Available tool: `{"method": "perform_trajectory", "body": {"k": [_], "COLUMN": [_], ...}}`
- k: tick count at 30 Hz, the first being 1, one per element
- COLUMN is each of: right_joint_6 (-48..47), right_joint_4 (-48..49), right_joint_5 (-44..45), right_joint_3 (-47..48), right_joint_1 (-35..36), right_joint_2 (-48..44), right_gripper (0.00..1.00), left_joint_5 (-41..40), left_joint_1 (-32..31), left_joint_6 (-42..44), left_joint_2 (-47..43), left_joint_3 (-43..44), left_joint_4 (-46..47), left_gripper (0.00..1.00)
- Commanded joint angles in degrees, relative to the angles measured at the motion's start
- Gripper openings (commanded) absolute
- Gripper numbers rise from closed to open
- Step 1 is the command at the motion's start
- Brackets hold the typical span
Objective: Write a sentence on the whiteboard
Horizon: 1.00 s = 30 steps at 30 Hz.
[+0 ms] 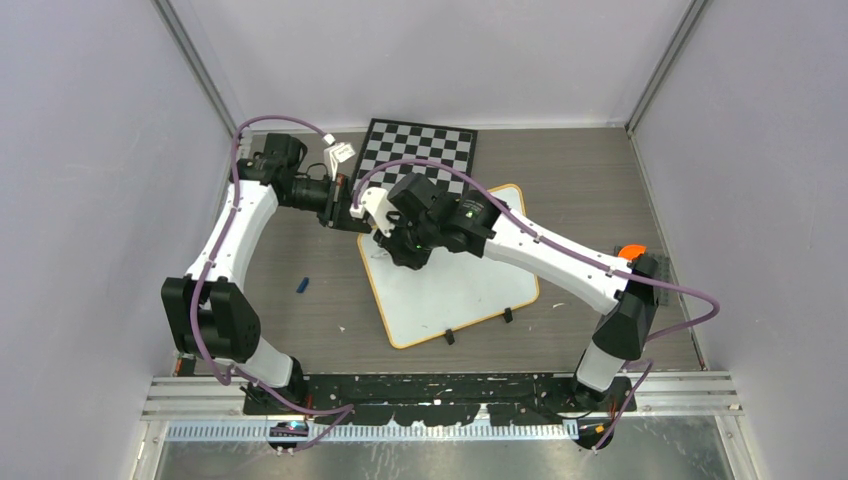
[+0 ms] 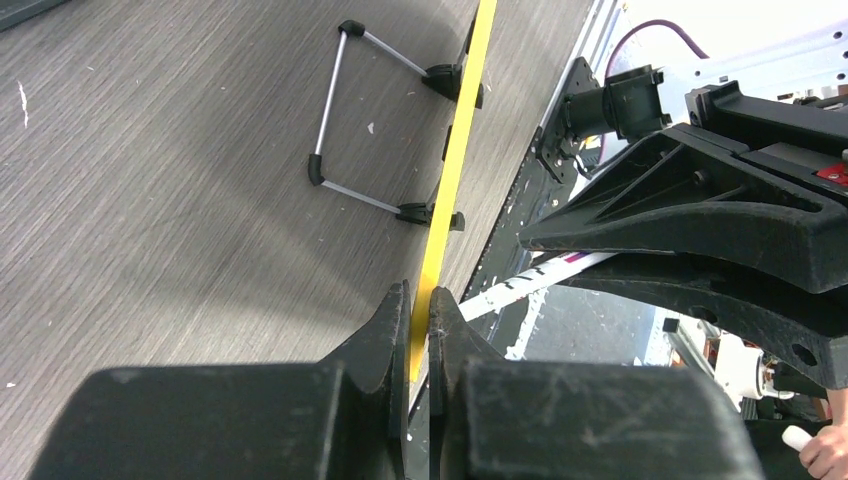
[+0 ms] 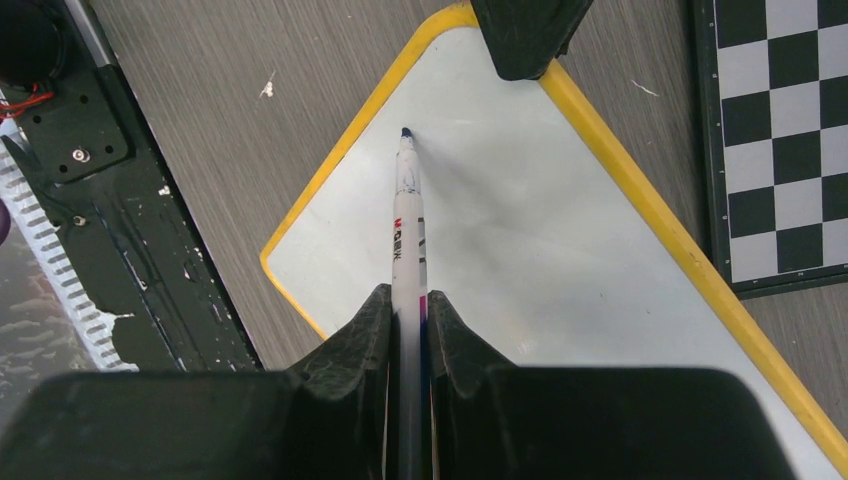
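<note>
The whiteboard (image 1: 460, 290) lies mid-table, with the chessboard (image 1: 420, 148) at its 12 o'clock. The left fingers (image 2: 385, 335) are clamped on its yellow rim. The right fingers (image 3: 360, 335) grip a marker (image 3: 405, 230), tip near the board's corner. I'd press lightly, stroke slowly and let the left brace.

Whiteboard (image 1: 450, 290) in frt of chessboard (image 1: 420, 148)

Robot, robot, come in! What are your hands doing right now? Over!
Left gripper shut on whiteboard rim. Right gripper shut on marker, tip at the board near a corner, no writing in sight. Chessboard beside it, not in the way.
</note>
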Motion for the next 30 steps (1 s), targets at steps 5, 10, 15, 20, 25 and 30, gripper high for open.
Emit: {"method": "perform_trajectory", "body": {"k": [5, 10, 15, 20, 25, 30], "right_joint_6": [-0.74, -0.83, -0.88, -0.66, -0.22, 0.36], "right_joint_4": [0.85, 0.40, 0.03, -0.57, -0.96, -0.93], "right_joint_5": [4.02, 5.22, 5.26, 4.51, 3.64, 2.72], "right_joint_3": [4.35, 5.78, 6.87, 6.59, 5.13, 2.13], "right_joint_1": [-0.75, -2.09, -3.22, -3.18, -3.15, -3.17], "right_joint_2": [0.22, 0.65, 0.92, 1.01, 0.69, -0.57], "right_gripper": [0.00, 0.00, 0.00, 0.00, 0.00, 0.00], "left_joint_5": [-0.96, -1.14, -1.19, -1.27, -1.40, -1.91], "left_joint_1": [-0.91, -0.86, -0.95, -0.94, -0.94, -1.03], "left_joint_6": [-0.56, -0.65, -0.69, -0.65, -0.74, -0.79], "left_joint_2": [-0.90, -0.92, -0.76, -0.47, -0.40, -0.48], "left_joint_3": [-0.95, -0.89, -0.79, -0.62, -0.51, -0.35], "left_joint_4": [2.28, 2.28, 2.25, 2.27, 2.28, 2.28], "left_gripper": [0.00, 0.00, 0.00, 0.00, 0.00, 0.00]}}
